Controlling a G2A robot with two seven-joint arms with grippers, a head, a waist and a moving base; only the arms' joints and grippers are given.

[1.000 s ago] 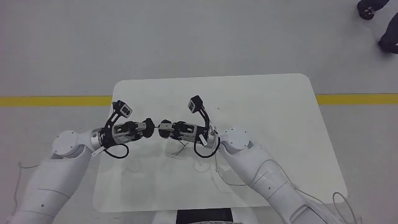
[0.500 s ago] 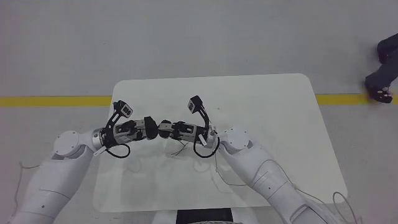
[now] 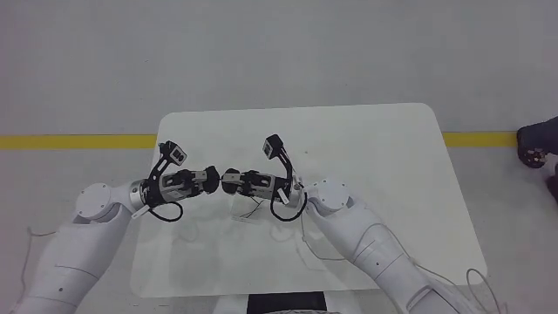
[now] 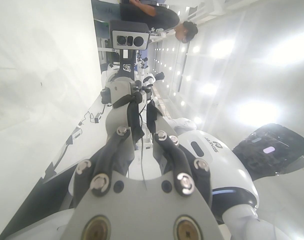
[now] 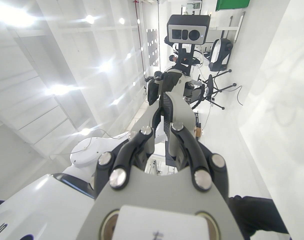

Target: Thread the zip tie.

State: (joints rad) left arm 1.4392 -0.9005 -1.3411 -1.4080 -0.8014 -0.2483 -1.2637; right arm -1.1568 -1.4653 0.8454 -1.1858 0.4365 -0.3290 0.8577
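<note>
Zip tie too thin to make out — left gripper & right gripper met tip-to-tip, now just apart again; grip unclear, threading prob. unfinished.

Thin dark zip tie, nearly straight, held off the table.

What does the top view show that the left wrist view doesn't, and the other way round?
Top view: the whole table in outline, with both arms bent in over its left side. Left wrist view: bright ceiling lights in the room behind. Both: the left pincer and the right pincer facing each other tip to tip, close together.
</note>
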